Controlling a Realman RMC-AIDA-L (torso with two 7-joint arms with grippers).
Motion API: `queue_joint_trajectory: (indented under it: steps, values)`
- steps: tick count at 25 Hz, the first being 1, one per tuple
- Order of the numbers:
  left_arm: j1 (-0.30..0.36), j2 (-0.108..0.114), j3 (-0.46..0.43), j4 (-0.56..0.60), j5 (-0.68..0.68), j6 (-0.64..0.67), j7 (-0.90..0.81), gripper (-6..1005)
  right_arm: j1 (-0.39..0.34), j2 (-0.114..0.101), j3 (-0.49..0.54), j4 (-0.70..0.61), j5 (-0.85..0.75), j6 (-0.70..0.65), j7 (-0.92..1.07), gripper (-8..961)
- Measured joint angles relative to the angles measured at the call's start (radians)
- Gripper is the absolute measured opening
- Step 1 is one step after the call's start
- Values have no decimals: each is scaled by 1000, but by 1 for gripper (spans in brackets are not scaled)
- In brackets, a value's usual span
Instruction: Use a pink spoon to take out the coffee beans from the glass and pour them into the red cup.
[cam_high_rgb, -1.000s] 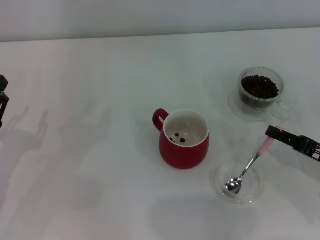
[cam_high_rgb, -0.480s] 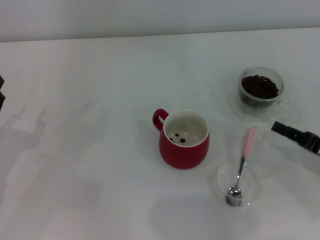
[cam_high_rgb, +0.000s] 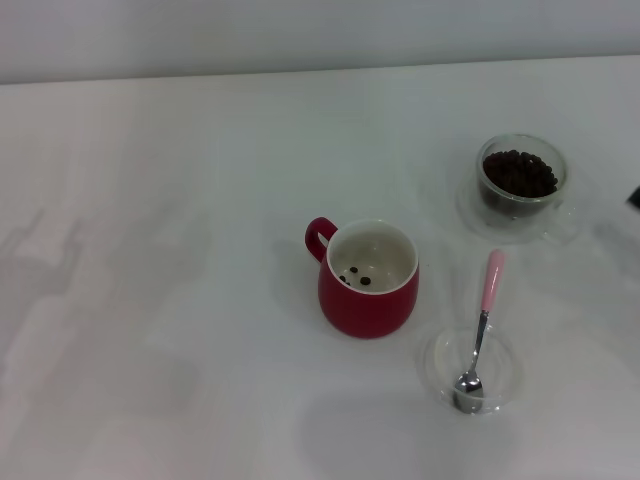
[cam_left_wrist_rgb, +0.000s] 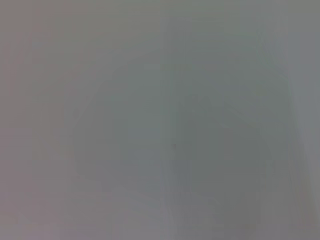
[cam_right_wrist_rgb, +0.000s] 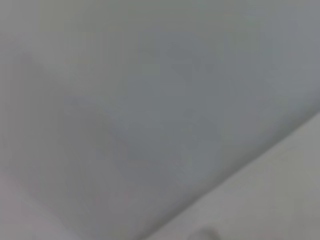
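The red cup stands mid-table with its handle toward the far left and a few coffee beans on its white bottom. The glass, at the far right, holds a heap of coffee beans. The pink spoon lies free to the right of the cup, its metal bowl resting in a flat clear dish and its pink handle pointing away. Only a dark sliver of my right gripper shows at the right edge, apart from the spoon. My left gripper is out of view.
The white table runs to a pale wall at the back. The left wrist view shows only a plain grey surface, the right one a grey surface with a slanting edge and a paler surface beyond.
My right gripper let go of the spoon's handle and drew back to the right edge. The spoon settled more upright in the dish. My left gripper left the picture on the left.
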Motion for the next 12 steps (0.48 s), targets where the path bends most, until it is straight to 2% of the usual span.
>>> queue_joint_trajectory:
  steps: [5, 12]
  values:
    - [2, 0, 0, 3, -23, -7, 0, 472, -15, -11, 131, -12, 0, 1, -69, 196]
    - [10, -4, 0, 3, -115, -15, 0, 471, -22, -17, 261, -34, 0, 1, -224, 196]
